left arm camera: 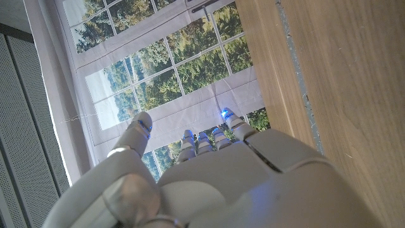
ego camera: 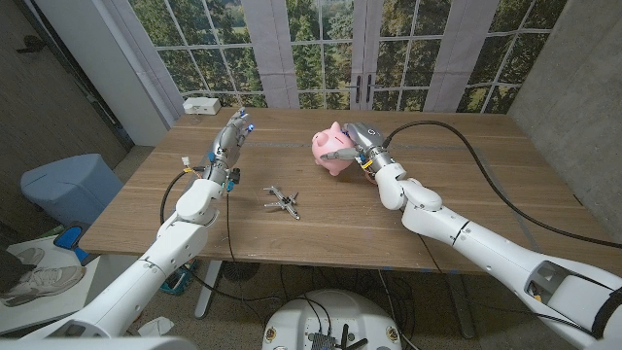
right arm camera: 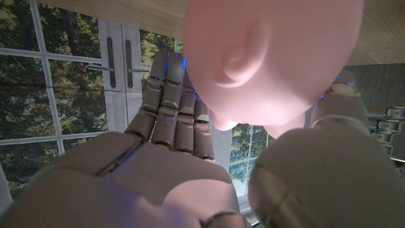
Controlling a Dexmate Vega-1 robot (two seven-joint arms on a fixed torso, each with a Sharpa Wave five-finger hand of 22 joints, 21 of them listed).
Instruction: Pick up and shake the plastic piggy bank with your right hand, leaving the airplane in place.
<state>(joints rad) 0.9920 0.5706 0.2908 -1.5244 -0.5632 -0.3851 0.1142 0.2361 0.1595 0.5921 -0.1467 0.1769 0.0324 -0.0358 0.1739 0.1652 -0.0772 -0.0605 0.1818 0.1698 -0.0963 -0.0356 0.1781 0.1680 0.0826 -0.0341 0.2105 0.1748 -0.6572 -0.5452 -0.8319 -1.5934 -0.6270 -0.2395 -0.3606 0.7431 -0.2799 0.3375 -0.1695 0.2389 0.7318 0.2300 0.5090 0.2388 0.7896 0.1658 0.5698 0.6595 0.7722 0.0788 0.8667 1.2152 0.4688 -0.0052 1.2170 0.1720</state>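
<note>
Wooden table (ego camera: 321, 219) in front of a wall of tall windows looking onto trees; concrete wall on the right, a blue bin on the floor to the left.

Status as we read it: grasp done, lift looks done or nearly so. Our right hand (ego camera: 358, 148) has the pink plastic piggy bank (ego camera: 330, 151) clamped at the far centre of the table. In the right wrist view the pig (right arm camera: 272, 60) sits between the fingers (right arm camera: 174, 104) on one side and the thumb on the other, both closed against its body. It appears raised off the wood and tilted; we cannot confirm the gap under it. Shaking is what remains, in our judgement.

The pig: smooth, glossy, rounded pink shell with a small moulded ear, no visible damage.

The airplane (ego camera: 282, 201), a small grey metal-looking toy, lies near centre, nearer than the pig and well apart from both hands.

Left hand (ego camera: 231, 136) is raised at the far left, fingers straight and apart, holding nothing.
</note>
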